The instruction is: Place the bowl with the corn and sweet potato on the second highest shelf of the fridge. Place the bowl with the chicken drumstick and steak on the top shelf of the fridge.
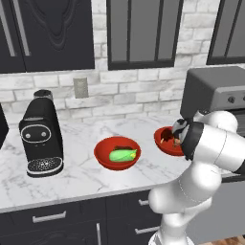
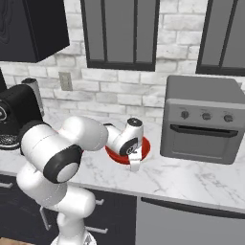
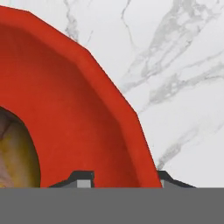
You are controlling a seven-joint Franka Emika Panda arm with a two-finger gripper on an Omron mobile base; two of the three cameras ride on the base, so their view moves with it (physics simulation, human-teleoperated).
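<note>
Left base view: coffee machine (image 1: 40, 134) beside corn bowl (image 1: 117, 153).

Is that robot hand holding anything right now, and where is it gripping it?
The gripper has one fingertip on each side of the rim of the red meat bowl. Whether it has clamped tight yet cannot be told.

Glossy red bowl (image 3: 87, 109); polished marble counter (image 3: 183, 65); matt brick wall (image 1: 134, 91).

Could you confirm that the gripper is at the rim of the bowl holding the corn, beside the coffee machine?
Not quite: the gripper is at the rim of the bowl with the meat, near the toaster oven. The left base view shows the bowl with the corn standing apart, untouched.
</note>
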